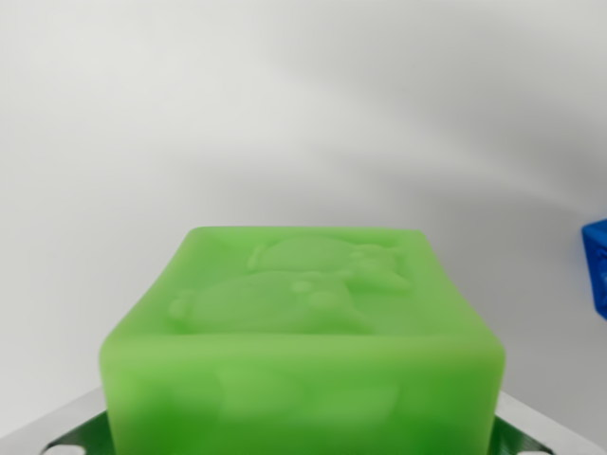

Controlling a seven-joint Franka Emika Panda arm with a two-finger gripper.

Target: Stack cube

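Observation:
A green cube [303, 322] with a raised figure moulded into its top face fills the lower middle of the wrist view, very close to the camera. My gripper [303, 441] is shut on it. Grey fingers [62, 427] show at the bottom corners, pressed against the cube's left and right sides, with their tips hidden by it. At the wrist view's right edge, a blue cube [596, 265] is cut off by the frame and lies farther away on the white surface. The two cubes are well apart.
A plain white tabletop [285, 123] stretches behind and around the green cube, with a soft shadow across its right side.

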